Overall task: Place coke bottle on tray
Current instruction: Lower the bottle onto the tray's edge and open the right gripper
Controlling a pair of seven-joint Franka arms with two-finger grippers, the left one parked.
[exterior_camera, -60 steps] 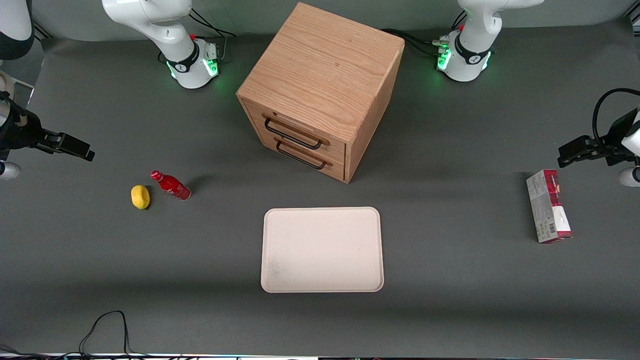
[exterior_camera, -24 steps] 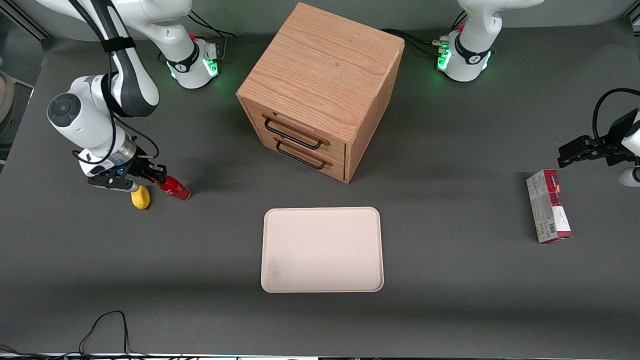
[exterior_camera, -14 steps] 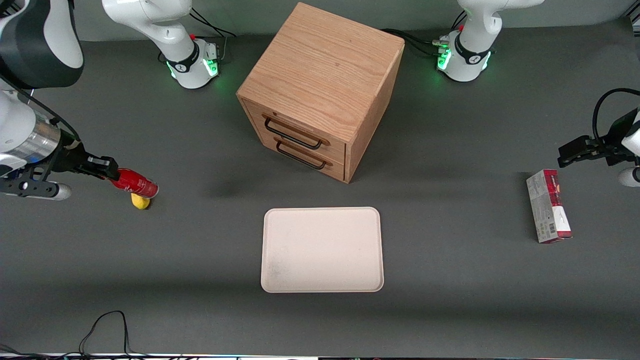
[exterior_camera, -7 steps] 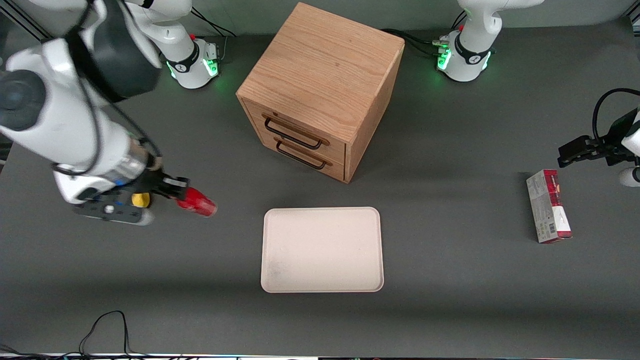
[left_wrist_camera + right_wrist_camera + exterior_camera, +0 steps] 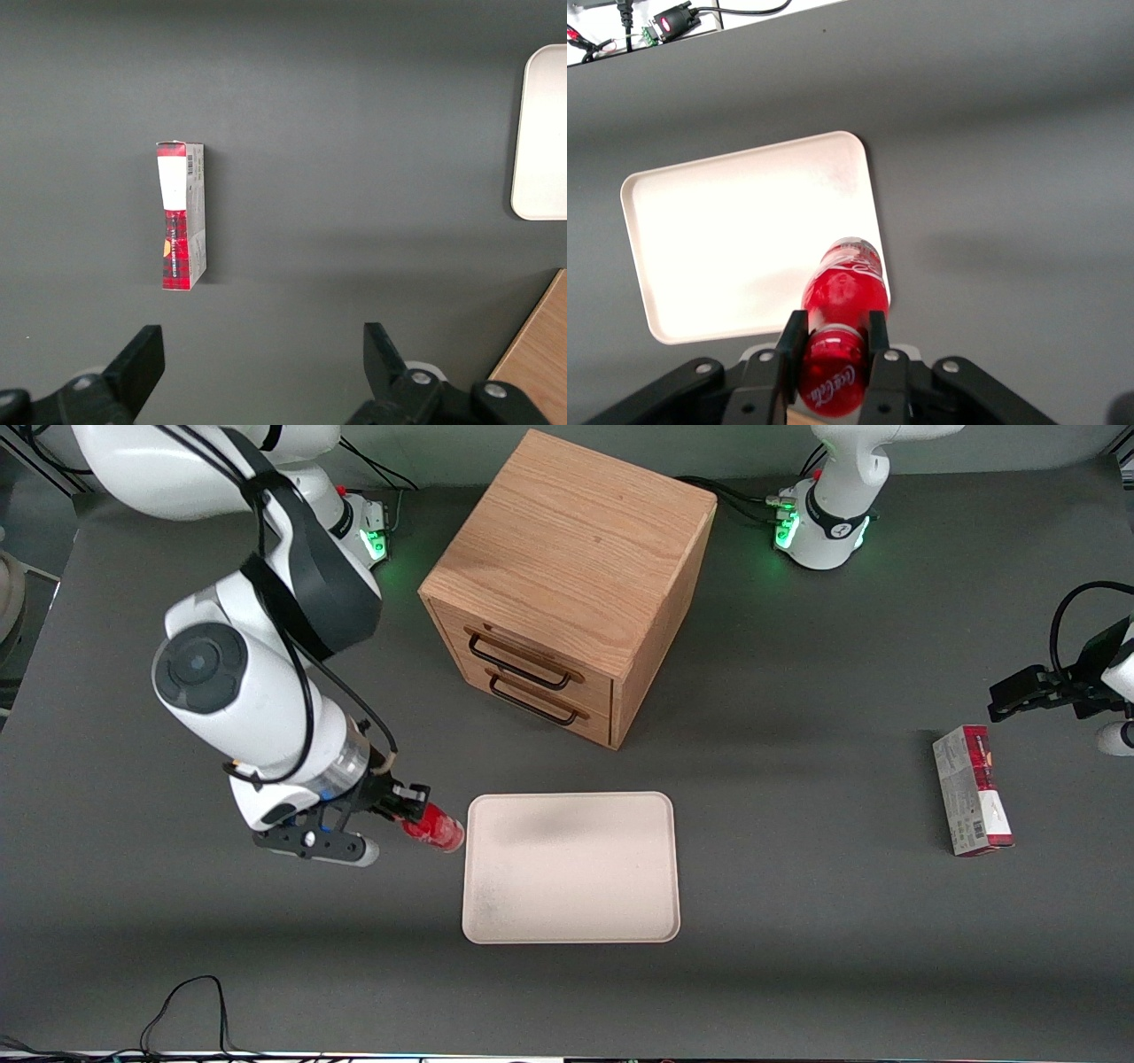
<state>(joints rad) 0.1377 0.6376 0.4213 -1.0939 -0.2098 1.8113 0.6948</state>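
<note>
Front view high over table, wrist views close, downward, all sharing tray (image 5: pixel 571 868).

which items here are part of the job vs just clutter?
In the job:
- small red coke bottle, held off the table in the gripper, jaws shut on it, beside the tray's edge
- flat cream-white rectangular tray, nothing on it

Lying about:
- wooden two-drawer cabinet
- red-and-grey carton, toward the parked arm's end
</note>
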